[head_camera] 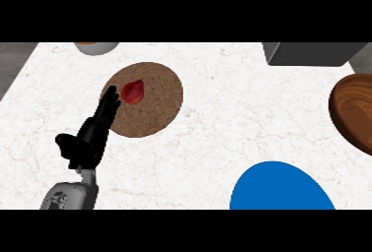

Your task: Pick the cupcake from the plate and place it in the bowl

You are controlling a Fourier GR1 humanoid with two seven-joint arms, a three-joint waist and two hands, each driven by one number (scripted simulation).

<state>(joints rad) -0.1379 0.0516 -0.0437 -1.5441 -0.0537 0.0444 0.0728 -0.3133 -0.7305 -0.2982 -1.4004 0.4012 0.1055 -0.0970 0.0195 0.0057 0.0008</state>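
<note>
Cupcake (pixel 133 91), dark red, sits on the brown plate (pixel 156 110), on the plate's left half, short of its centre. It is not lifted, so I judge that the transfer has not begun.

Left hand (pixel 91 135) enters from below and left of the plate on a grey forearm. Its fingers (pixel 109 101) are straight and close together and run up along the plate's left rim, with the tips just beside the cupcake. Whether they touch it cannot be told. The thumb splays away from the plate, and the hand holds nothing. I judge that the fingers are laid alongside the item ahead of closing, with the thumb kept wide to leave room for it.

Right hand does not appear.

Wooden bowl (pixel 355 110), the destination, lies well to the right of the plate, with bare counter (pixel 218 133) between them. A blue disc (pixel 282 189) lies below and right of the plate. A grey box (pixel 312 53) stands above and right of it, and a grey vessel (pixel 97 47) is just above its upper left.

Risk, as I judge it: the cupcake is small and sits near the rim, so straight fingers could nudge it across the plate rather than capture it.
</note>
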